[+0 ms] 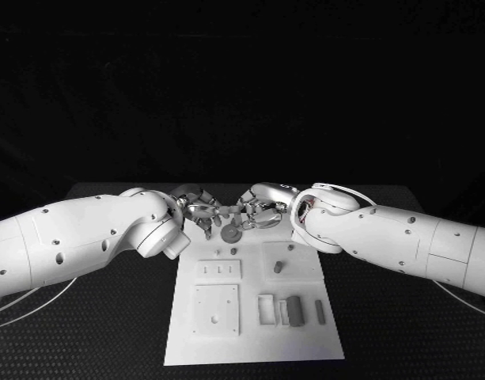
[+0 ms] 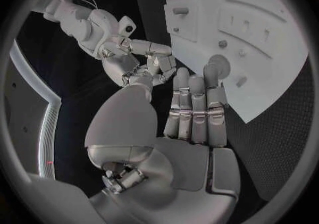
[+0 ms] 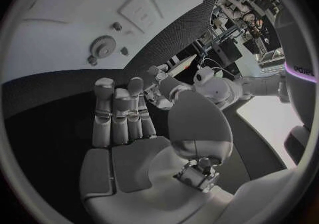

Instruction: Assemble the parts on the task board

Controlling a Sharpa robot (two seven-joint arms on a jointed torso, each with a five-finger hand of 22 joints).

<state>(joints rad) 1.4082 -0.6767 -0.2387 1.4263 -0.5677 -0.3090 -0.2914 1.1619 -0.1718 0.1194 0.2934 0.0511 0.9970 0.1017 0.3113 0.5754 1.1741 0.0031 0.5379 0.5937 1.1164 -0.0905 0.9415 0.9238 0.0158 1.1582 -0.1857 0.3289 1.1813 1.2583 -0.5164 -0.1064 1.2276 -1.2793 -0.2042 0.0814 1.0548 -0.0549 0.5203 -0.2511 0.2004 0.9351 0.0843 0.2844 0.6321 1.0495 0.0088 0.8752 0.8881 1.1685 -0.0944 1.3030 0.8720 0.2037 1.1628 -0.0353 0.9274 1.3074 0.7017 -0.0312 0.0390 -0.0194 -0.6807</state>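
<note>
The white task board (image 1: 254, 336) lies lengthwise in the middle of the table. Both hands meet over its far end. My left hand (image 1: 197, 207) holds its fingers (image 2: 193, 107) straight and together, their tips beside a grey gear (image 1: 231, 234) that lies on the board (image 2: 266, 91). My right hand (image 1: 263, 207) also has straight fingers (image 3: 119, 115), and nothing shows in its palm. Its thumb reaches toward the left hand (image 3: 162, 84), and the two thumbs nearly touch. The gear (image 3: 103, 47) lies flat among small pegs (image 3: 117, 26).
Nearer on the board are a slotted plate (image 1: 219, 271), a square plate (image 1: 214, 309), a block with a short peg (image 1: 278, 267) and several grey bars (image 1: 293, 310). Black table (image 1: 82, 332) flanks the board on both sides.
</note>
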